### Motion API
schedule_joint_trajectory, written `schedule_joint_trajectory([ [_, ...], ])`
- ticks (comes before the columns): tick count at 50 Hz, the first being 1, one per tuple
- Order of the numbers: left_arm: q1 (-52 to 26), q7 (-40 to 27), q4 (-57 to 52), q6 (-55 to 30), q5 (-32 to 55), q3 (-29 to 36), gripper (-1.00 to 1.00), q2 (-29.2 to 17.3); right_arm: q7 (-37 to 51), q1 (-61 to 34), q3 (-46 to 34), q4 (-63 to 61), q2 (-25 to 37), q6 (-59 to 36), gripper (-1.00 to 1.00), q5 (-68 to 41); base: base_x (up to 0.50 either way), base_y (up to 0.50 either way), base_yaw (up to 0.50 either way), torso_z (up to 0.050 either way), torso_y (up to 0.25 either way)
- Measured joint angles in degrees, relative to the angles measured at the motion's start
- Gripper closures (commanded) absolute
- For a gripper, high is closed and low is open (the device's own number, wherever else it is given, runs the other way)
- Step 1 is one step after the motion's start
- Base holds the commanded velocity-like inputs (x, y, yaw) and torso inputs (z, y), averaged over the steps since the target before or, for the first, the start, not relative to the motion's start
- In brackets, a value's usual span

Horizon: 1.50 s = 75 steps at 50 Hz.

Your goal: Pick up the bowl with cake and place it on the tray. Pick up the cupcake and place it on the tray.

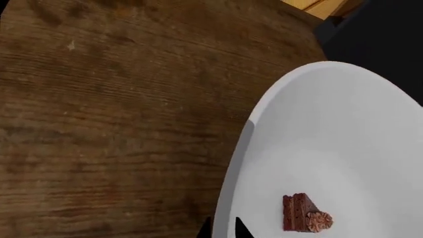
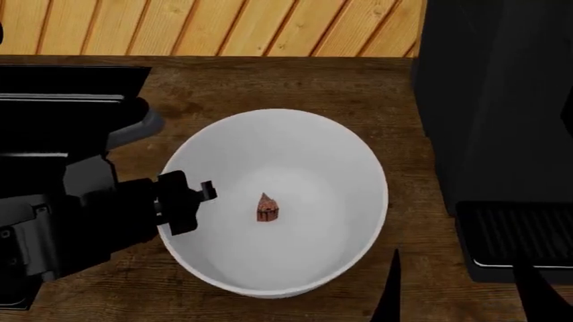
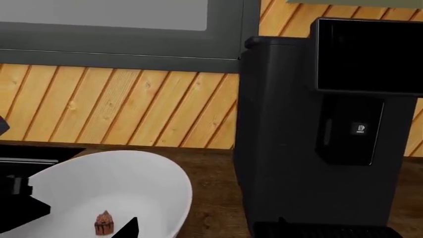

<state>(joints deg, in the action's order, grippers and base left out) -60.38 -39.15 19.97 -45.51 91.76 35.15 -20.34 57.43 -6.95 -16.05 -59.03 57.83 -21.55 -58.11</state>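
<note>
Two dark fingertips of my left gripper [image 2: 185, 202] straddle the rim of the large glossy white bowl [image 2: 304, 154] at about its nine o'clock edge in the head view, one tip inside the wall and one outside. From that view the jaws look narrow, closed down on the thin rim, so I read the left gripper as pinching the bowl wall. In the left wrist view only the very tips show against the rim, which fits that reading.

The bowl is held up, tilted, above the dark brown wooden countertop [image 2: 268, 84], roughly centred in front of me. The tiny brown chocolate cake slice [image 2: 267, 209] stands near the middle of the bowl floor, apart from the fingers.

My right gripper [image 2: 457, 295] shows as two dark prongs at about five o'clock in the head view, spread well apart, holding nothing and clear of the bowl's rim. A tall black coffee machine [image 3: 317, 124] stands at three o'clock of the bowl, against the slanted light wooden wall panelling [image 2: 224, 27].
</note>
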Motion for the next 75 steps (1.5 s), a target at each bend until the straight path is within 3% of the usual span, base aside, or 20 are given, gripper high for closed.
schedule_joint_trajectory([
  [5, 0.1, -2.0, -2.6, -0.5, 3.2, -0.6, 1.00, -0.9, 0.3, -0.5, -0.6, 0.1, 0.1, 0.1, -1.00, 0.0, 0.00, 0.00, 0.00, 0.000, 0.000],
  [21, 2.2, -22.0, -26.7, 2.8, 22.4, -9.6, 1.00, -8.2, -1.7, -3.3, -3.3, 1.2, -1.8, 0.4, -1.00, 2.3, 0.00, 0.00, 0.00, 0.000, 0.000],
  [32, 8.5, -28.5, -39.1, 6.7, 27.2, -14.7, 1.00, -11.2, -4.2, -4.5, -3.8, 3.0, -2.1, 1.4, -1.00, 3.1, 0.00, 0.00, 0.00, 0.000, 0.000],
  [57, 14.8, -32.9, -47.7, 9.9, 29.6, -18.4, 1.00, -13.5, -2.4, -4.8, -4.7, 1.7, -1.3, 0.2, -1.00, 2.9, -0.38, 0.00, 0.00, 0.000, 0.000],
  [75, 15.1, -32.5, -48.3, 10.6, 30.4, -18.3, 1.00, -13.9, -2.6, -2.8, -5.5, 1.3, -1.2, 2.7, -1.00, 7.6, -0.02, -0.18, 0.00, 0.000, 0.000],
])
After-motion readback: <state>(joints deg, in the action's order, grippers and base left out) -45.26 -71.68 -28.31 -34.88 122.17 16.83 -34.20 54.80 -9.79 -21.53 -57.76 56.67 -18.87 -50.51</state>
